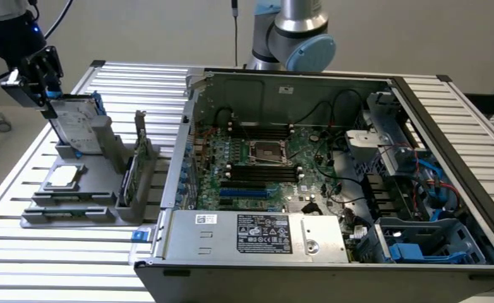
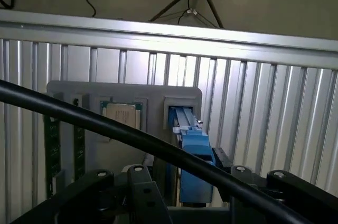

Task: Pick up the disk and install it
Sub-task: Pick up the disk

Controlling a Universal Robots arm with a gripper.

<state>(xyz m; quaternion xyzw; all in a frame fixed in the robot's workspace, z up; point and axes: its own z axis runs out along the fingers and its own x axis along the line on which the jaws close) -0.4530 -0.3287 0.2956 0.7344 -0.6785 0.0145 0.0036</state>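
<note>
**A:** How do the fingers stand?

**B:** The black gripper has them open around the disk, a flat silver-grey metal drive with a white label in a bright blue plastic carrier. They are at its upper end.

**A:** Where is the disk?

**B:** It stands upright, lower end in a slot of the grey plastic holder. A small square silver chip lies beside it. Beyond, on the slatted aluminium table, stands the open metal computer case.
</note>
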